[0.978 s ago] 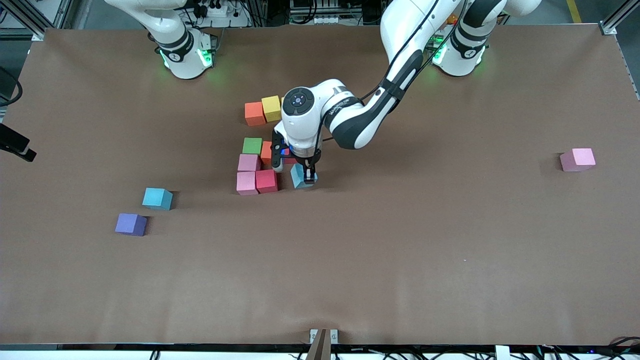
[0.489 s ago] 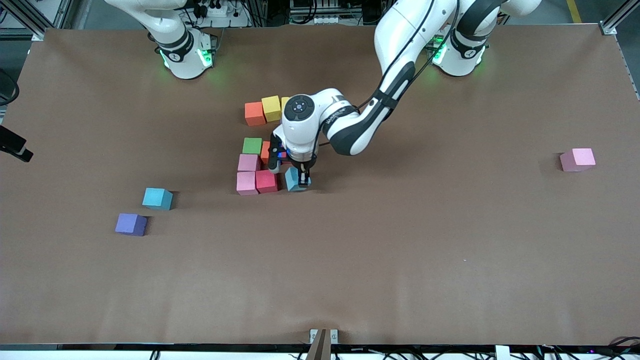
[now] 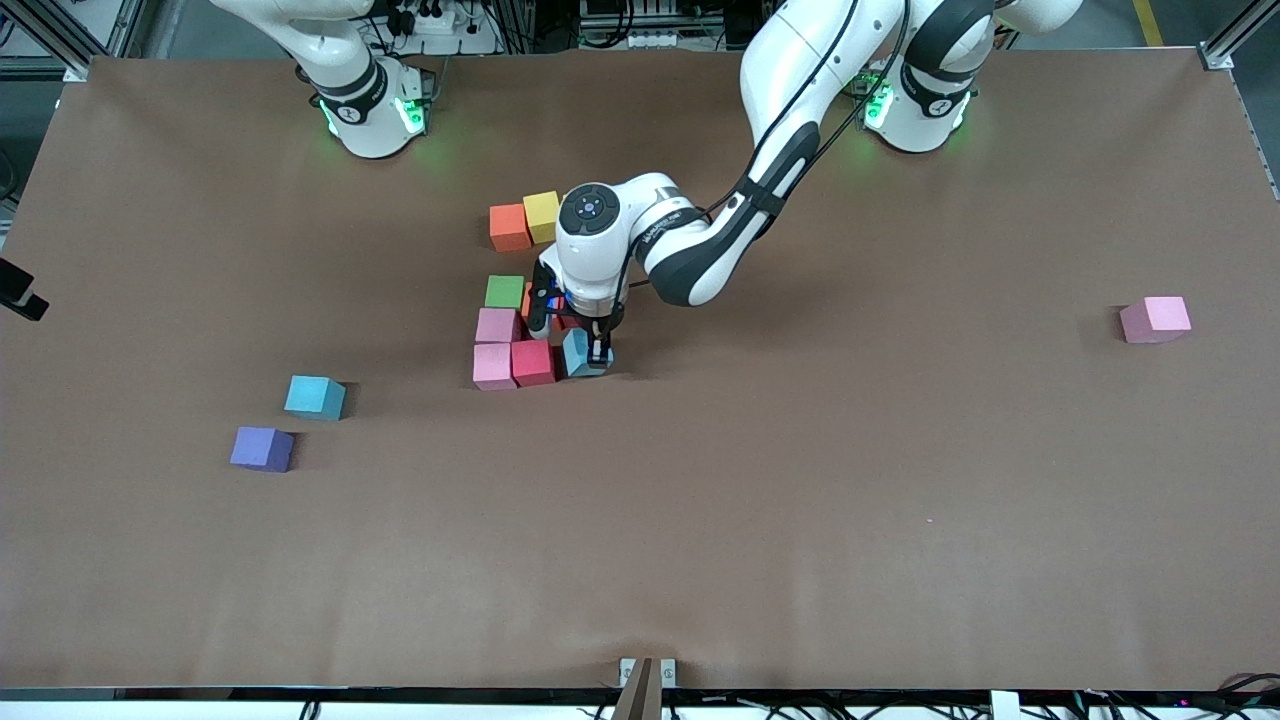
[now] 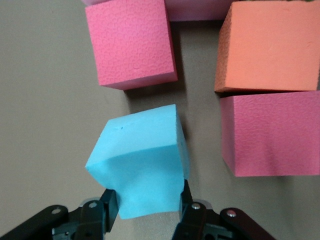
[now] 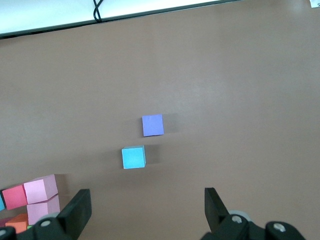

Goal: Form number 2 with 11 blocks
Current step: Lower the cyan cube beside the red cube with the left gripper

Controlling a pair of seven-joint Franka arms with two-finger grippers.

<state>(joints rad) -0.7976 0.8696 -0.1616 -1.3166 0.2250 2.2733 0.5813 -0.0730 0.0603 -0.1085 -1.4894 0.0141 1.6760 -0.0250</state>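
Table (image 3: 900, 520): brown matte covering, faintly wrinkled, reaching to all edges; aluminium frame posts at the corners near the bases; cables and power strips along the edge where the two arm bases stand, both bases lit green.

Left end effector (image 3: 597, 352) clamped on a light blue block (image 3: 576, 353), held tilted and low, just beside the red block (image 3: 533, 362) of the partial number 2 (image 3: 510, 330). Left wrist view: fingers (image 4: 192, 212) pinch the blue block (image 4: 145, 160); a narrow gap separates it from the red block (image 4: 130, 42); another red block (image 4: 272, 132) and an orange block (image 4: 270, 47) lie beside it.

The digit sits mid-table: orange and yellow blocks (image 3: 527, 222) farthest from the front camera, then green (image 3: 505, 291), pink (image 3: 497, 325), and pink (image 3: 494, 366) touching the red one.

Loose: second light blue block (image 3: 315, 397) and purple block (image 3: 262, 449) toward the right arm's end; pink block (image 3: 1155, 319) toward the left arm's end.

Right end effector (image 5: 145, 210) spread wide, holding nothing, waiting above the table; only a black part of it seen at the left edge of the front view.

Change over the last second: the left end effector and its block have shifted toward the red block, closing most of the gap. Other blocks unmoved.
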